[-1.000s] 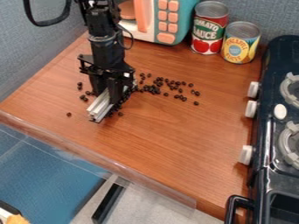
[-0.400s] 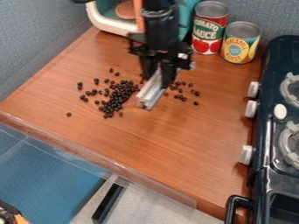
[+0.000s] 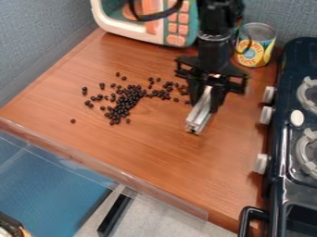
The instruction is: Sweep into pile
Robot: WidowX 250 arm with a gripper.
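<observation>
We have the gripper (image 3: 206,99) closed around the pale bar (image 3: 199,115), between the stove (image 3: 277,141) and the dark beans (image 3: 127,99). The main pile lies from the gripper away from the stove, so we should sweep in that direction.

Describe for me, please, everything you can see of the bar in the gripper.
The bar is long, narrow and straight, silvery grey with lengthwise ridges, and looks like metal; its near end has dark spots. The gripper grips it between its fingers. It lies slantwise, near end toward the view's lower left, over the counter, right of the main cluster of beans. Whether it touches the counter, I cannot tell.
</observation>
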